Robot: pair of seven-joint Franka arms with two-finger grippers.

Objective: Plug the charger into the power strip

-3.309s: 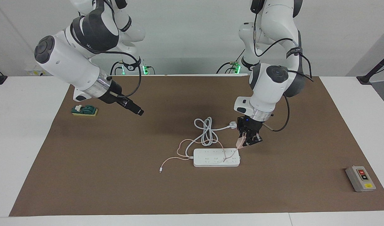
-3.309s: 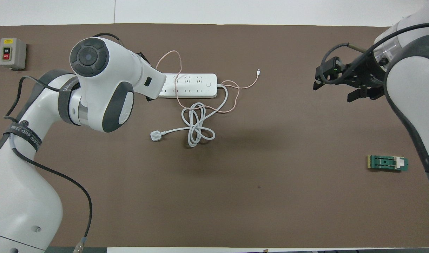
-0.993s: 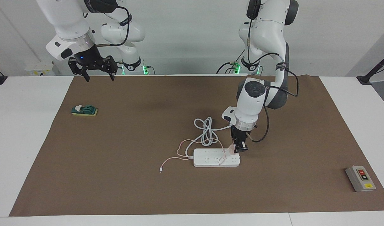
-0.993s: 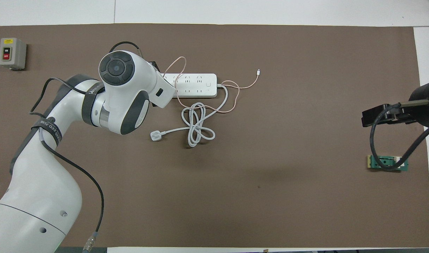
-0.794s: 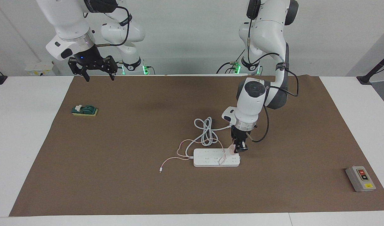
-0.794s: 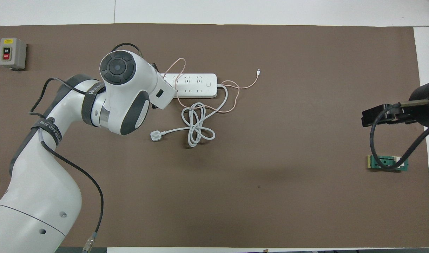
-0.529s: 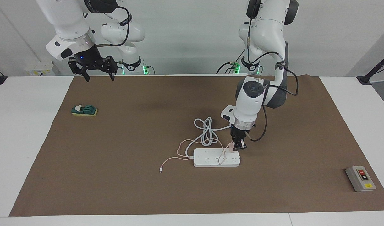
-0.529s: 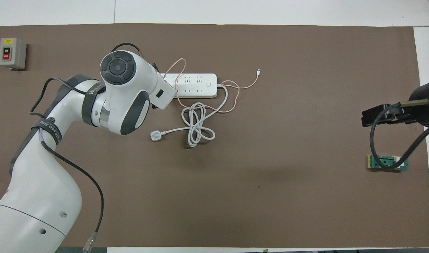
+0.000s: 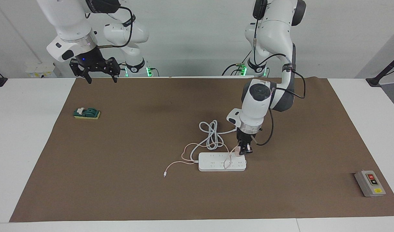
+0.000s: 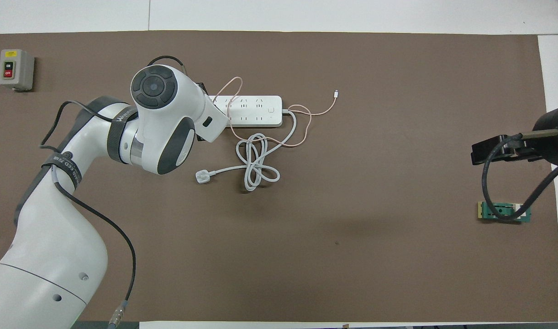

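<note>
The white power strip (image 9: 222,162) lies flat on the brown mat, also seen in the overhead view (image 10: 256,111). My left gripper (image 9: 243,152) points down over the strip's end toward the left arm's end, shut on the pale pink charger (image 9: 237,151). The cube hangs just above the strip's row of sockets nearer to the robots; I cannot tell whether they touch. Its thin pink cable (image 10: 234,89) loops over the strip and ends in a small connector (image 9: 165,175). From overhead the left arm hides the gripper and the cube. My right gripper (image 9: 99,76) waits open, raised by the right arm's base.
The strip's thick white cord (image 10: 256,164) lies coiled nearer to the robots, ending in a white three-pin plug (image 10: 202,177). A grey switch box (image 9: 369,183) sits at the left arm's end of the mat. A small green part (image 9: 86,113) lies at the right arm's end.
Over the last second the left gripper with the charger has barely shifted above the strip's end. About three seconds ago the right arm reached over the mat; it has since drawn back and up.
</note>
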